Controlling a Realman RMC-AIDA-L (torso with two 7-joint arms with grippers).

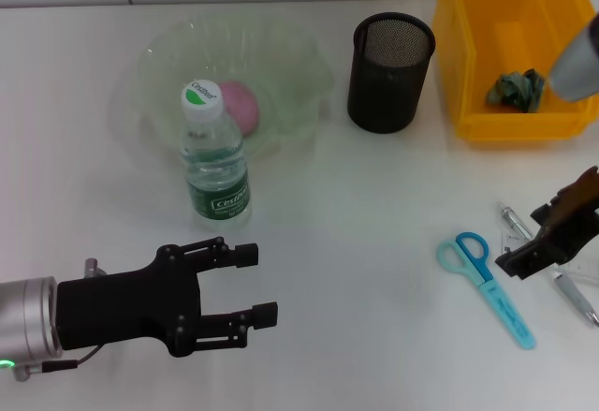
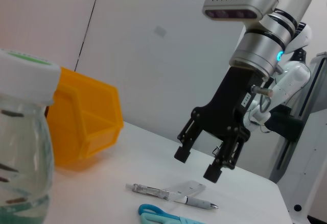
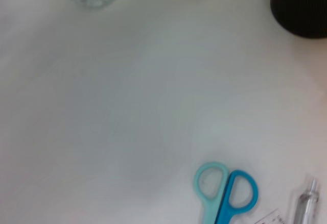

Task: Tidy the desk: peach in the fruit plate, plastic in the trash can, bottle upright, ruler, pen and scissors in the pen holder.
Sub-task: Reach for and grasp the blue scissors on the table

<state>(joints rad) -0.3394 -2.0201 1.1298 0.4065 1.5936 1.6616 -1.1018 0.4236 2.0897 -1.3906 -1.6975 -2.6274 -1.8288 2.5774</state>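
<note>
Far left: plate (image 1: 159, 65), peach (image 1: 240, 104) in it. Bottle (image 1: 214, 154) upright, just near of the plate. Far centre: pen holder (image 1: 390, 72), right of the plate. Far right: bin (image 1: 487, 102), crumpled plastic (image 1: 518, 89) inside. Near right: scissors (image 1: 489, 282) flat on the table (image 1: 356, 205); pen (image 1: 562, 282) and ruler (image 1: 515, 241) just right of them, beneath the right gripper (image 1: 526, 254). Near left: left gripper (image 1: 251, 285).

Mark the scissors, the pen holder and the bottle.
scissors (image 1: 489, 287), head view, on the blue blade just below the handles.
pen holder (image 1: 388, 79), head view, on its black mesh outer wall.
bottle (image 1: 217, 175), head view, on the clear body above the green label.
</note>
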